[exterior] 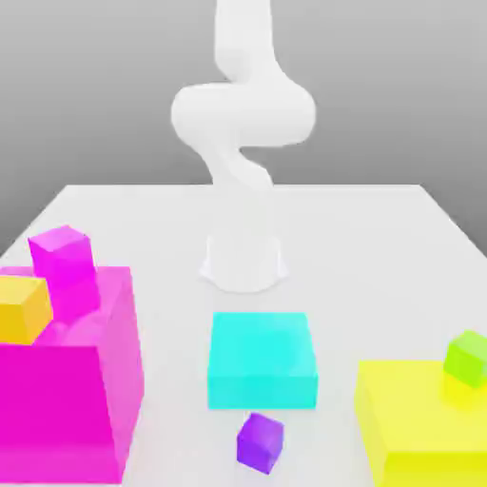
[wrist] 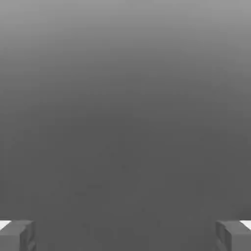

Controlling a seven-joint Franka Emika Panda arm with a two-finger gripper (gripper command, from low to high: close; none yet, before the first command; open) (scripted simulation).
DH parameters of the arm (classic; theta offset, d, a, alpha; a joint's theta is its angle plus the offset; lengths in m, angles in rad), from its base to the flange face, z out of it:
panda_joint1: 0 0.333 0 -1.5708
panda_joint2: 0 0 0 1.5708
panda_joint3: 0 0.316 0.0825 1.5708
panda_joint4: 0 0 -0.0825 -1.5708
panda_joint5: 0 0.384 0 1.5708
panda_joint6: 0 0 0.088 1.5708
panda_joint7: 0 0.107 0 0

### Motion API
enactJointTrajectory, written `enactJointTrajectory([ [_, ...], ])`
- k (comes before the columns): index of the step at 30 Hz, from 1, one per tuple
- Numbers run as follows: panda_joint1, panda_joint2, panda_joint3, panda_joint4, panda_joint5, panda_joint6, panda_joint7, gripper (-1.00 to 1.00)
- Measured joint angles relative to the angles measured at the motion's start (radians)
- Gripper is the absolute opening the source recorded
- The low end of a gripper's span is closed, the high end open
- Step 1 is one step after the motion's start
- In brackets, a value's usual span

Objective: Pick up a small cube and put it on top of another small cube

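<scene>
1. Claw (wrist: 125, 235): in my hand view I see my two fingertips (wrist: 17, 235) at opposite edges of the picture, spread wide with nothing between them, only a plain grey surface ahead.
2. Arm (exterior: 243, 124): the exterior view shows my white body rising from its base (exterior: 243, 262) at the middle rear of the white table (exterior: 380, 238), curling upward and out past the top of the picture.
3. The exterior view gives me the blocks. A small purple cube (exterior: 261, 442) lies tilted on the table, just in front of a big cyan block (exterior: 262, 360) that sits in front of my base.
4. On the exterior view's left stands a big magenta block (exterior: 67, 409). On its top rest a small magenta cube (exterior: 65, 271) and a small orange cube (exterior: 23, 309), close beside each other.
5. On the exterior view's right stands a big yellow block (exterior: 423, 428), with a small green cube (exterior: 466, 360) on its top near the far corner.
6. The purple cube lies between the magenta block and the yellow block, apart from both, and close to the cyan block.
7. I can read no writing, brand or label on any block, on the table or on my own body; all faces are plain colour.
</scene>
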State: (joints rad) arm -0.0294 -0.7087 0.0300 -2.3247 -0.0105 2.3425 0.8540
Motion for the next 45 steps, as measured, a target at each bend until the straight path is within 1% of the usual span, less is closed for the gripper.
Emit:
enactJointTrajectory([
  [8, -0.074, 0.296, 0.081, -0.080, -0.055, 0.138, 0.191, 0.00],
  [15, -0.112, 0.551, 0.123, -0.149, -0.105, 0.256, 0.357, 0.00],
  [20, -0.108, 0.731, 0.123, -0.198, -0.119, 0.341, 0.459, 0.00],
  [24, -0.099, 0.871, 0.127, -0.239, -0.092, 0.411, 0.514, 0.00],
  [26, -0.090, 0.942, 0.118, -0.239, -0.097, 0.459, 0.535, 0.00],
  [30, -0.048, 1.089, 0.066, -0.213, -0.141, 0.571, 0.574, 0.00],
  [31, -0.040, 1.108, 0.057, -0.209, -0.148, 0.587, 0.579, -1.00],
  [38, -0.041, 1.105, 0.058, -0.209, -0.148, 0.586, 0.580, -1.00],
  [43, -0.080, 0.945, 0.111, -0.243, -0.086, 0.460, 0.532, -1.00],
  [45, -0.109, 0.915, 0.103, -0.211, -0.075, 0.402, 0.491, -1.00],
])
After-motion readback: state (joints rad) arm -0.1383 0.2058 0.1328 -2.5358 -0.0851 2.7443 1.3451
